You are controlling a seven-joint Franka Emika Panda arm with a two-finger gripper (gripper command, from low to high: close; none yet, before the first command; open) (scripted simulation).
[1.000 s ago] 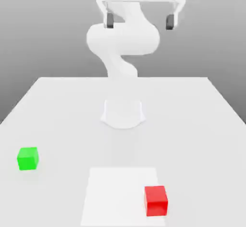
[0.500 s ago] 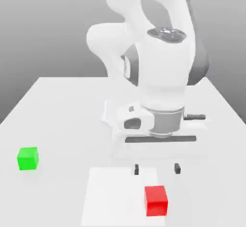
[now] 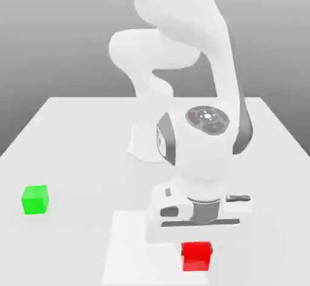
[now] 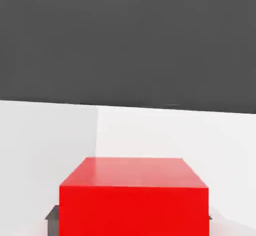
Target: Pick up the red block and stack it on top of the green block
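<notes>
1. Red and plain-sided, the cube-shaped block [image 3: 196, 257] sat low between the jaws, which were closed against two opposite sides of it, near one corner of the white square patch [image 3: 133, 242].
2. I judged the grasp to be the step in hand; next I needed a straight lift, then a carry to the bright green cube [image 3: 35, 200], well apart toward the exterior view's left.
3. Pale grey and smooth, the surface [image 3: 79, 157] ran back past the white arm's base [image 3: 155, 145] to a shaded grey backdrop [image 3: 54, 36].
</notes>
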